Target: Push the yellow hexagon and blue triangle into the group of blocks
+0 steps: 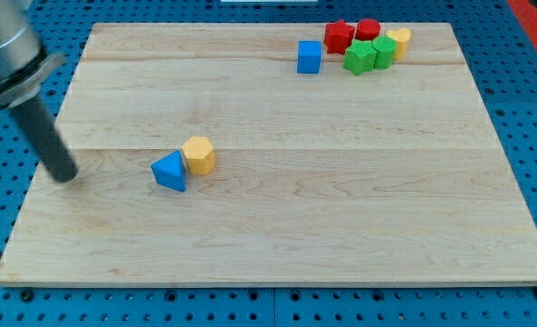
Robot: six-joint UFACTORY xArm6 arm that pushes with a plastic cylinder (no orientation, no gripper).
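- The yellow hexagon block (199, 154) sits left of the middle of the pale wooden board (277, 236), and the blue triangle block (169, 171) is tucked against it at about its eight o'clock, the two apparently touching, so one shove could carry them as a pair.
- From that pair, the group waits well apart at roughly two o'clock, up by the board's top edge.
- In the group: a red star-like block (339, 36), a red cylinder (368, 29), a yellow rounded block (398, 41), and two green blocks, one (360, 57) in front and one (382, 50) just beside it, shapes hard to call.
- A blue cube (310, 56) stands at the cluster's nine o'clock, slightly apart, on the side facing the pair.
- My tip (66, 174) rests on the board at the triangle's nine o'clock, clear of it, with bare wood between.
- That spot makes sense, I'd say: it is behind the pair on the far side from the group, set up for a sweep toward the view's right.
- It looks a touch high for a true two o'clock line, though; a start nearer eight o'clock of the triangle would aim better.
- There's no hand to open or close here, just the dark rod, holding nothing.
- Risk, as I judge it: the triangle's slanted face may slip off and split the pair.
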